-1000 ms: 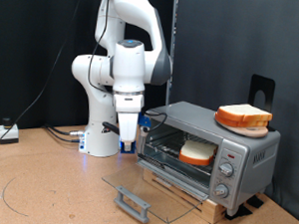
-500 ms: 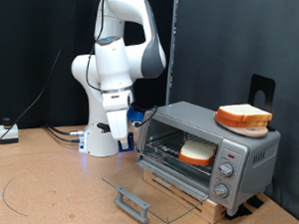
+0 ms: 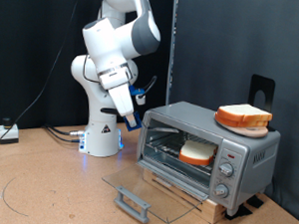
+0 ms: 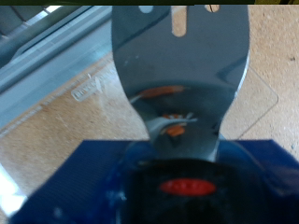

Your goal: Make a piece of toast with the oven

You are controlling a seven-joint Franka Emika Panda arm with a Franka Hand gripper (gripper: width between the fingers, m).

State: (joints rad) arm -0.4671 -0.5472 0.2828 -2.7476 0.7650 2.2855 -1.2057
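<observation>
Lifted up beside the oven (image 3: 210, 150) since a second ago, the gripper (image 3: 130, 119) hangs left of it, clamped on a black-handled spatula (image 4: 179, 79). One toast (image 3: 197, 152) lies inside behind the dropped door (image 3: 151, 189); two more sit on top.

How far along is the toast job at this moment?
Done: one piece of toast lies on the rack inside the oven; two more slices sit on the tan plate on top. In hand: the gripper hangs clear of the oven, towards the exterior view's left; the wrist view shows a metal spatula blade ahead of it. Left: the glass door lies open.
</observation>
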